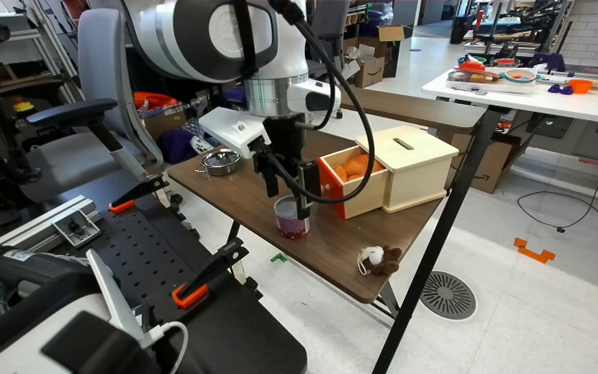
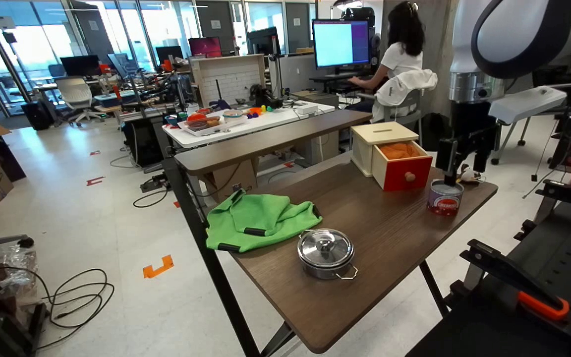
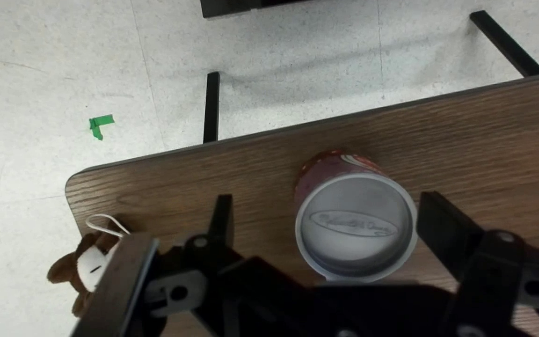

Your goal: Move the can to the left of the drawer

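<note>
The can [image 1: 289, 228], with a purple and red label and a grey lid, stands upright near the table's edge. It also shows in an exterior view [image 2: 444, 202] and, from above, in the wrist view [image 3: 351, 227]. My gripper [image 3: 325, 203] is open above and around the can. One finger is close to the can's rim, and whether it touches is unclear; the other stands clearly apart. The gripper also shows in an exterior view [image 1: 288, 200]. The drawer [image 1: 364, 200], red-fronted and pulled out of a light wooden box [image 2: 365, 148], holds orange cloth; it is out of the wrist view.
A plush toy [image 1: 380, 259] lies near the table corner, also in the wrist view [image 3: 92, 267]. A lidded metal pot [image 2: 326, 250] and a green cloth [image 2: 260, 218] lie farther along the brown table [image 2: 285, 302]. A raised brown shelf [image 1: 413, 106] runs behind the box.
</note>
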